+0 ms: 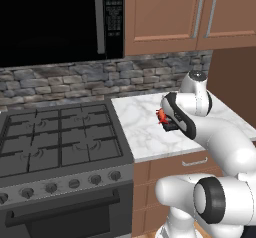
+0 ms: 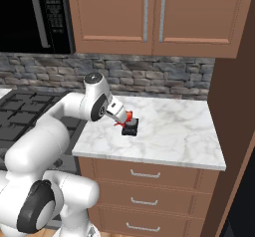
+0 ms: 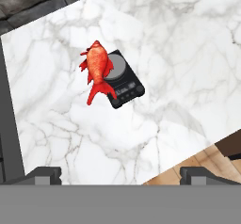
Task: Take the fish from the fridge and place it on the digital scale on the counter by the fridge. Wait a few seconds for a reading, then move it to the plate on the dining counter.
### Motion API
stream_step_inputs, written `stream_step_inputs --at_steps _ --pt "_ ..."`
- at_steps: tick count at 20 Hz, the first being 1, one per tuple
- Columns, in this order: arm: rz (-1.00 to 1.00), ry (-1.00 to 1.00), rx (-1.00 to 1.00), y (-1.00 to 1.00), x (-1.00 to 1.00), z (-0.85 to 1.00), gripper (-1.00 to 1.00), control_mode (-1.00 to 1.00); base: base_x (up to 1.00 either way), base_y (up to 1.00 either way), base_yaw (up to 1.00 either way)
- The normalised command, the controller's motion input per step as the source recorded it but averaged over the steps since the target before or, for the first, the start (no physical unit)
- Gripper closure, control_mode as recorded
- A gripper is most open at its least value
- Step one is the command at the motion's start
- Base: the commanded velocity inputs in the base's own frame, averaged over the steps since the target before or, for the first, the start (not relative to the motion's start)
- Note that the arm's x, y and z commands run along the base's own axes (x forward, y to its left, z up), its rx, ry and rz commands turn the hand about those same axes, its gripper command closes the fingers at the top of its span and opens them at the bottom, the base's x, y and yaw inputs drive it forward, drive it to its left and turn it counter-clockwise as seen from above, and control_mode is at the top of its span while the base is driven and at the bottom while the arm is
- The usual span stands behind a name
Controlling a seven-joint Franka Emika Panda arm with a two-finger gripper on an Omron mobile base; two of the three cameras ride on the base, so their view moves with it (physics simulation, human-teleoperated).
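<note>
Stove (image 1: 55, 132): black gas range with dark grates, at the far left of the left base view; it stands directly beside the counter; not part of the task.

Fish (image 3: 97, 70): small, red-orange, spiky fins and forked tail; lies flat, partly on the digital scale and partly overhanging its edge toward the marble, tail past the scale's corner; nothing grips it. Handling, as a judgement: light; probably rigid, being a small moulded body; the fins and tail look thin and give poor purchase; the thick middle of the body, taken across its narrow width, is the likely hold; a grasp from above should clear the scale platform beneath.

Digital scale (image 3: 126, 83): small flat dark rectangle with a round grey weighing pad and a display strip along one short side; rests on the counter, well in from the edges; low and light, so a careless pinch on the fish could shift it.

Counter (image 2: 169, 126): white grey-veined marble top over brown drawers with silver handles.

Gripper (image 3: 120, 173): hangs above the fish and scale, apart from both; the fingertips (image 3: 43, 175) stand wide apart at the bottom corners of the hand view; spread fully or nearly so, holding nothing.
</note>
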Motion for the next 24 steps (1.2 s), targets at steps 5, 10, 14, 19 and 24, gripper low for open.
stream_step_inputs --at_steps 5,10,14,19,24 --pt "0.0 0.0 0.0 0.0 0.0 0.0 -1.0 -1.0 0.0 0.0 0.0" --pt "0.0 -0.01 -0.01 0.0 0.0 0.0 -1.0 -1.0 0.0 0.0 0.0" --pt "0.0 -0.02 -0.08 0.14 0.09 -0.26 -1.0 -1.0 0.0 0.0 0.0" --pt "0.0 0.0 -0.05 0.09 0.4 -0.27 -1.0 -1.0 0.0 0.0 0.0" --pt "0.0 0.02 -0.02 0.06 0.57 -0.18 -1.0 -1.0 0.0 0.0 0.0"
